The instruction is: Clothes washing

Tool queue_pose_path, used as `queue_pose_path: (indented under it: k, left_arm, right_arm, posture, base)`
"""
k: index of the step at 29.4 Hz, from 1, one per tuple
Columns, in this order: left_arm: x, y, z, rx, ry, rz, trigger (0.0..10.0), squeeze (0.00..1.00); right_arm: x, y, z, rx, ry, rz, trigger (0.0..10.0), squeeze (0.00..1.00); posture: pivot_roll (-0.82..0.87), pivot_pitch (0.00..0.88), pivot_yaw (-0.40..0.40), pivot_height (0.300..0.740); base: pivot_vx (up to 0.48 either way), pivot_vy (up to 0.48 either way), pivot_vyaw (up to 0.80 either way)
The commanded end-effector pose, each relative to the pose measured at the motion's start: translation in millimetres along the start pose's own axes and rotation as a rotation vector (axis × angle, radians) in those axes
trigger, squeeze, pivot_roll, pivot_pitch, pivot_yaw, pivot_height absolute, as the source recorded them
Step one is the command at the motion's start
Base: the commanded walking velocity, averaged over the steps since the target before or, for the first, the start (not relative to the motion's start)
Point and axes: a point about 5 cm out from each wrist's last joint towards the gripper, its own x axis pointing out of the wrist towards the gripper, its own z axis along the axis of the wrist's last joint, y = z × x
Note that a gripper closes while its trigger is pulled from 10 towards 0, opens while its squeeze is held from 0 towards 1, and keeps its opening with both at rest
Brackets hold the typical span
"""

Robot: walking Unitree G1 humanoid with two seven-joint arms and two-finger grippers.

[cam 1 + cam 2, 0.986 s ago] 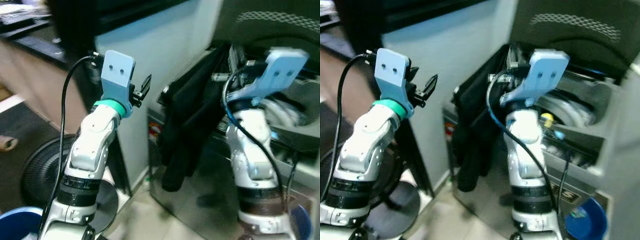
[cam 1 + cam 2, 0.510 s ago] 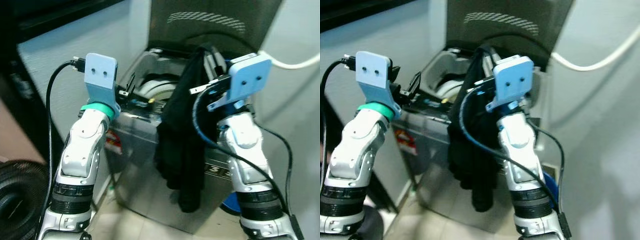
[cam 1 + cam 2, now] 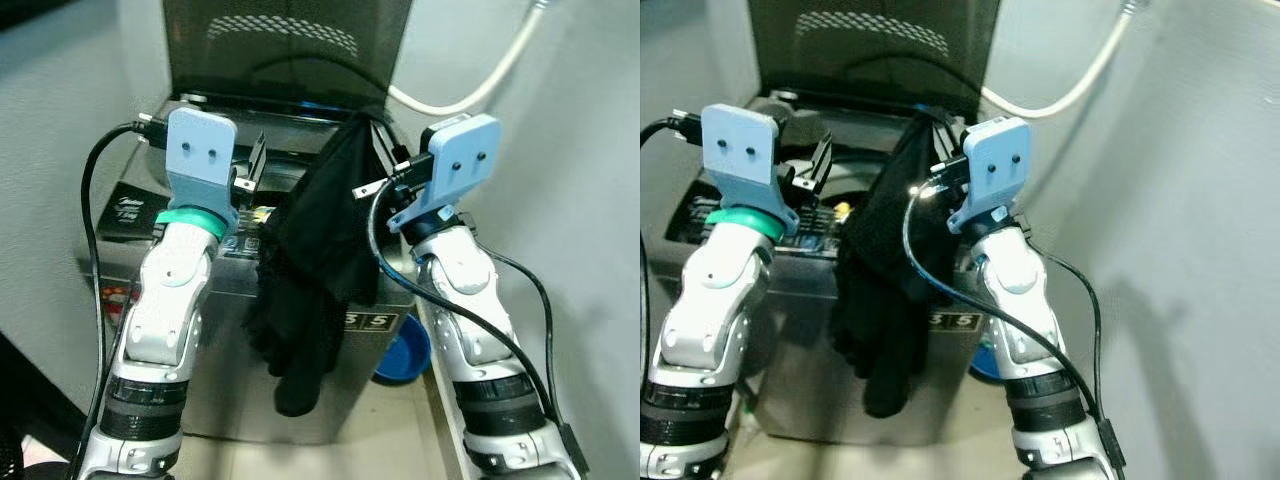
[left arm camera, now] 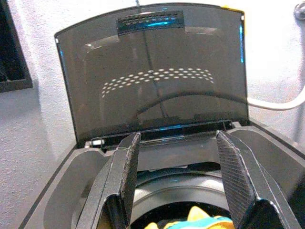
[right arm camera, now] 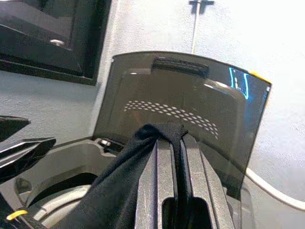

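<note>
Holding a black garment over the open washer

Raised at the grey top-loading washing machine (image 3: 300, 300), the right gripper (image 5: 177, 143) pinches a limp black cloth garment (image 3: 320, 260) draped down the front. Alongside, the left gripper (image 4: 178, 167) is raised too, fingers spread over the drum.

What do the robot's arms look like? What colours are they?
Both arms are shiny silver with dark bands at the joints. Each wrist carries a light blue plate with two small holes. The left arm has a green ring and a black cable; the right arm has a blue and a black cable. The fingers are long and black.
</note>
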Motion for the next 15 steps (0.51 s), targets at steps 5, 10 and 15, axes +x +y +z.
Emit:
queue_pose_path:
  k: [5, 10, 15]
  left_arm:
    - [0.4, 3.9, 4.5, 0.024, -0.040, 0.059, 10.0, 0.00]
    - [0.8, 2.8, 5.4, 0.025, -0.042, 0.056, 10.0, 0.00]
    - [1.6, 1.7, 5.7, 0.020, -0.041, 0.048, 10.0, 0.00]
  right_arm:
    - [1.3, -1.8, -1.4, 0.048, -0.001, -0.015, 10.0, 0.00]
    - [0.2, -3.0, -3.0, 0.053, 0.005, -0.021, 10.0, 0.00]
    - [-0.8, -4.4, -4.1, 0.057, 0.008, -0.031, 10.0, 0.00]
  posture:
    - [0.13, 0.000, -0.037, 0.740]
    - [0.13, 0.000, -0.033, 0.740]
    - [0.13, 0.000, -0.027, 0.740]
  base:
    - [0.403, 0.259, 0.00]
    - [0.405, 0.255, 0.00]
    - [0.402, 0.263, 0.00]
